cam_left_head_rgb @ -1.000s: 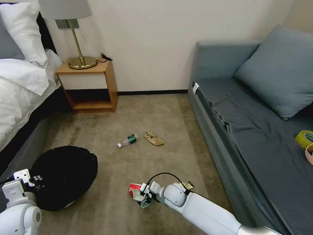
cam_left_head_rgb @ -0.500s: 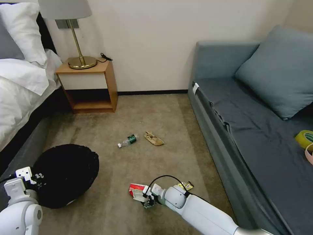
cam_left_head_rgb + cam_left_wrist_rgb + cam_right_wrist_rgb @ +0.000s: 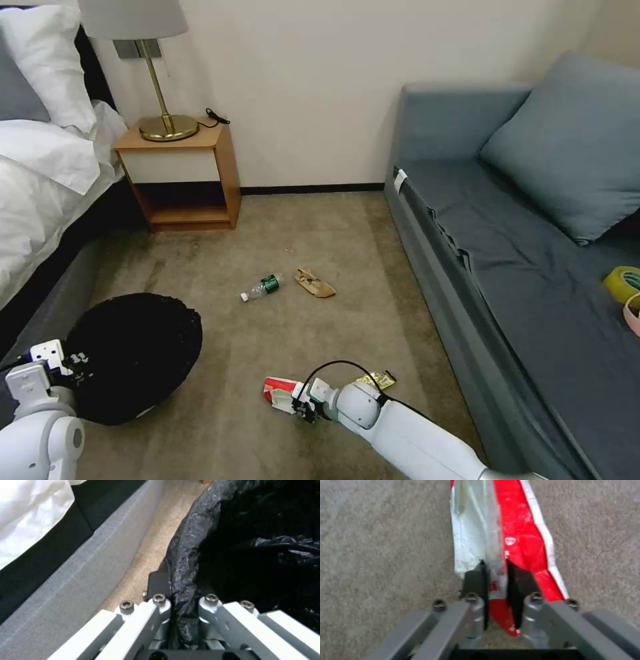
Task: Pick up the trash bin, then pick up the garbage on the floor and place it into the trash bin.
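The trash bin [image 3: 133,357], lined with a wrinkly black bag, sits low at the left beside the bed. My left gripper [image 3: 67,363] is shut on its near rim; the left wrist view shows the bin rim [image 3: 186,555] pinched in the left gripper [image 3: 180,587]. My right gripper [image 3: 297,403] rests on the carpet at the red-and-white packet [image 3: 277,388]. In the right wrist view the right gripper [image 3: 495,572] is closing on a raised fold of the packet [image 3: 520,537]. A gold-brown wrapper [image 3: 375,380] lies just behind the right wrist. Farther off lie the bottle [image 3: 262,287] and the tan wrapper [image 3: 315,283].
The bed [image 3: 40,167] runs along the left, with a wooden nightstand [image 3: 183,173] and lamp against the back wall. A blue-grey sofa [image 3: 533,267] lines the right side, with tape rolls [image 3: 623,280] on its seat. Open carpet lies between them.
My right wrist has dropped lower and the gripper has edged along the packet's near end. The bin in my left gripper has barely moved.
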You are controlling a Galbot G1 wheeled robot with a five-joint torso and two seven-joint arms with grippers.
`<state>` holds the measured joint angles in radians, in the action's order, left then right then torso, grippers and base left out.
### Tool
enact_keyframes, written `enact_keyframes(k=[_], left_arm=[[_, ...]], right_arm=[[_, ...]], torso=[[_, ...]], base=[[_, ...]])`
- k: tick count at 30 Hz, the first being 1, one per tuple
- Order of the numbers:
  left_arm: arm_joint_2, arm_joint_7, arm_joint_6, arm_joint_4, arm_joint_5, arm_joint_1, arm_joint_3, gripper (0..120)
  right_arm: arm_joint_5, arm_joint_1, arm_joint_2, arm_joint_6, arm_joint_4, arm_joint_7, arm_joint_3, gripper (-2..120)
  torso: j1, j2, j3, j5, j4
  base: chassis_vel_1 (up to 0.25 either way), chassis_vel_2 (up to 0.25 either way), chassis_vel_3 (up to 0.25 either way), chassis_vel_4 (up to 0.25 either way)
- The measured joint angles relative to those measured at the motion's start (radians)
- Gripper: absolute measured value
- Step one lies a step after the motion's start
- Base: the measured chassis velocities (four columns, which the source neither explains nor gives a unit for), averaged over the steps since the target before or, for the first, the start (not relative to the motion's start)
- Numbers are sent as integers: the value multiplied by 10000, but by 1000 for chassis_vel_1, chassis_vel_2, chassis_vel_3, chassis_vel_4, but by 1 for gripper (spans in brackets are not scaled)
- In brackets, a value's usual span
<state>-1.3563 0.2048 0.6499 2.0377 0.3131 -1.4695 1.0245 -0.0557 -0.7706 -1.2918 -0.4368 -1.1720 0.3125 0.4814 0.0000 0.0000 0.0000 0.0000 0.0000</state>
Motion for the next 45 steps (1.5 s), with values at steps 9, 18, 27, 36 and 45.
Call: enact_keyframes(k=[9, 18, 27, 36, 45], left_arm=[[30, -31, -29, 48, 2, -44, 1, 4], [2, -115, -78, 154, -48, -120, -56, 4], [-171, -224, -192, 297, -388, -166, -321, 4], [-361, -225, -192, 458, -642, -164, -532, 4], [-411, -223, -225, 477, -699, -196, -597, 4]], right_arm=[[39, -209, 120, 134, -327, 46, -630, 0], [64, -29, 232, 370, -1071, 144, -1476, 0], [-1442, 1459, 251, 423, -2648, 98, -1595, 0], [-4288, 2272, -266, 946, -3998, 46, -502, 0], [-4525, 2247, -805, 1552, -3554, -105, 680, 0]], torso=[[0, 0, 0, 0, 0], [0, 0, 0, 1, -1], [0, 0, 0, -1, 0], [0, 0, -1, -1, 1], [0, 0, 0, -2, 0]], base=[[0, 0, 0, 0], [0, 0, 0, 0], [0, 0, 0, 0], [0, 0, 0, 0], [0, 0, 0, 0]])
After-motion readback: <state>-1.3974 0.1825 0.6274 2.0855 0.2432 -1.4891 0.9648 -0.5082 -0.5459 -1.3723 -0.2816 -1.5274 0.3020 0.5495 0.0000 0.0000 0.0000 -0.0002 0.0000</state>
